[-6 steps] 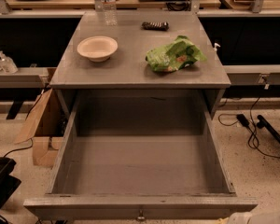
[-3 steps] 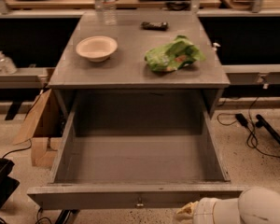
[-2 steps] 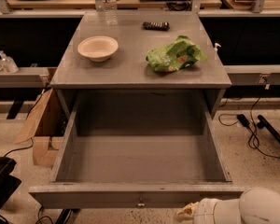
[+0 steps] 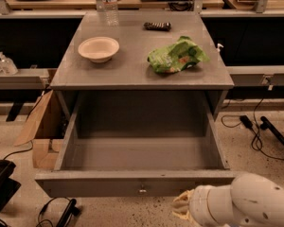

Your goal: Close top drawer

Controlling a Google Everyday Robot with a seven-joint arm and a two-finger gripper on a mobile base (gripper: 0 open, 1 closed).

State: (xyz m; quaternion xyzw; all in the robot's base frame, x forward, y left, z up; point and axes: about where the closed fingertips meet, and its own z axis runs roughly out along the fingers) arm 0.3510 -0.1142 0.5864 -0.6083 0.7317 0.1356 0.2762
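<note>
The top drawer [image 4: 137, 181] is a wide, deep gray wooden drawer, pulled out toward me from under the gray cabinet top [image 4: 132, 72]. It is empty inside. A small metal knob [image 4: 142, 189] sits in the middle of its flat front panel. My gripper [image 4: 182, 207] is at the bottom right, just in front of and below the front panel, to the right of the knob. The white arm [image 4: 241, 202] covers most of it.
On the cabinet top stand a white bowl [image 4: 98, 48], a green chip bag [image 4: 176, 56], a water bottle [image 4: 110, 1] and a dark snack bar [image 4: 156, 26]. A cardboard box [image 4: 38, 131] is at the left, cables [image 4: 255, 126] on the floor at the right.
The drawer has slid in part of the way since two seconds ago. The arm has come into view at the bottom right and moved down in front of the front panel.
</note>
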